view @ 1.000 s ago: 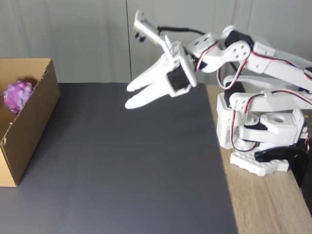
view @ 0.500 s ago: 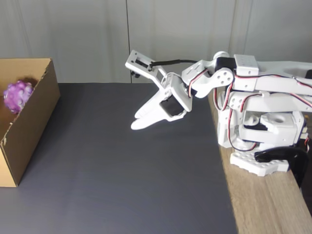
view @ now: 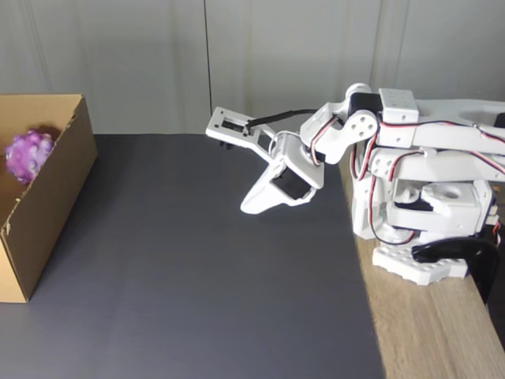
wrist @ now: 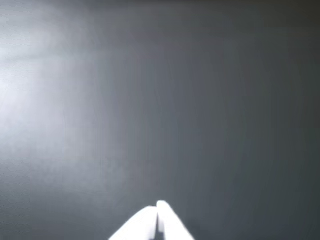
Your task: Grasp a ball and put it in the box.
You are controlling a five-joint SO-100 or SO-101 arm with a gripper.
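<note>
In the fixed view the white arm (view: 394, 134) was seen folded low over its base at the right, its upper links lying nearly level and the wrist bent down toward the left. The gripper (view: 247, 208) was angled downward over the dark mat (view: 197, 276), with its tip held well above that surface. The fingers (wrist: 150, 225) were seen pressed together in the wrist view, with only a thin seam between their white tips and nothing held between them; beneath them only the grey mat was shown. The base was mounted on the wooden tabletop (view: 426, 332) along the mat's right edge. At the far left of the fixed view, well apart from the gripper, the open brown cardboard box (view: 47, 197) was placed. The bumpy purple ball (view: 28, 155) was seen inside the box.
</note>
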